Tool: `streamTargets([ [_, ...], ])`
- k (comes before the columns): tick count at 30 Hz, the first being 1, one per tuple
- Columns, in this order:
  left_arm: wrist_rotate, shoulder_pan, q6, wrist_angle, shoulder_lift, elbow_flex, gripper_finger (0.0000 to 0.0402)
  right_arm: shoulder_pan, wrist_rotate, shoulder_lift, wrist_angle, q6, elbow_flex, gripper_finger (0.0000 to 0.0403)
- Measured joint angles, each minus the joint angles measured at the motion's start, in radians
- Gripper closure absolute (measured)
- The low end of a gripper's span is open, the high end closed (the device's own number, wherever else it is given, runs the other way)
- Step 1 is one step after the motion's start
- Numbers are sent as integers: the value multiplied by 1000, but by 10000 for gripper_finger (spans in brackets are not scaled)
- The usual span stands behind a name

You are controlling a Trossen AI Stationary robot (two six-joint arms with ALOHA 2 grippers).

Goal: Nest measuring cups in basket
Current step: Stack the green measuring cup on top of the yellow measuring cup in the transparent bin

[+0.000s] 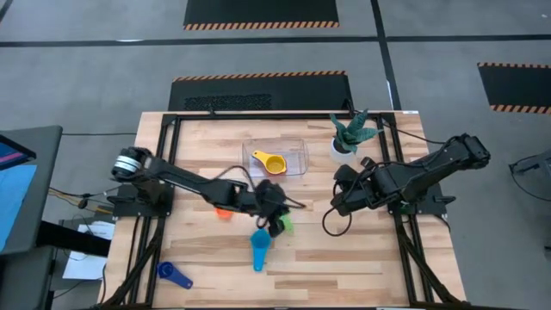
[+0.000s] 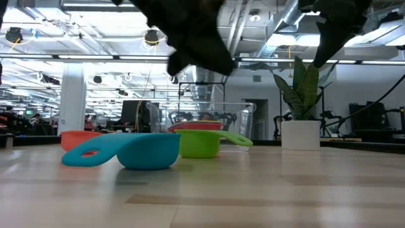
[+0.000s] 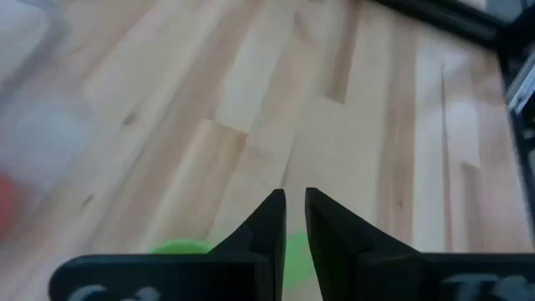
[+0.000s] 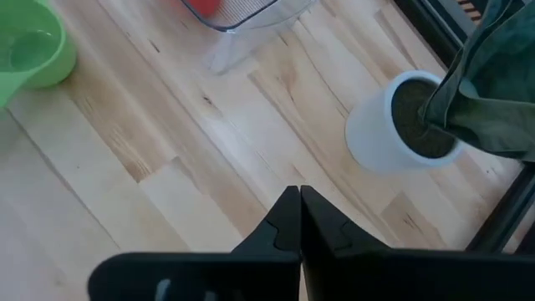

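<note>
High view: teal cup [image 1: 259, 249] lies lengthwise toward near edge, bowl uppermost. Green cup [image 1: 283, 225] under left gripper [image 1: 277, 215], fingers slightly parted. Right gripper [image 1: 337, 205] shut, empty.

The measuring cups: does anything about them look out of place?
Mostly they're scattered. The yellow cup sits in the basket, but the green cup, teal cup and orange cup lie loose mid-table, and a dark blue cup sits far off near the front-left edge. Nothing looks damaged.
</note>
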State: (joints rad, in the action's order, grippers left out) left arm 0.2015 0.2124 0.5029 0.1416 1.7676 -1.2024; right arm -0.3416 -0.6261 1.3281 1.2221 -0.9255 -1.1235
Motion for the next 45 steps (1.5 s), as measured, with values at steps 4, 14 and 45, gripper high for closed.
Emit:
streamTargets([
  [4, -14, 1, -51, 72, 109, -121, 369, 0, 1, 0, -3, -2, 0, 383],
  [14, -5, 2, 349, 402, 164, -236, 369, -18, 2, 0, 4, -2, 0, 387],
  [45, 126, -1, 774, 714, 164, -235, 279, -16, -1, 0, -7, 36, 0, 384],
])
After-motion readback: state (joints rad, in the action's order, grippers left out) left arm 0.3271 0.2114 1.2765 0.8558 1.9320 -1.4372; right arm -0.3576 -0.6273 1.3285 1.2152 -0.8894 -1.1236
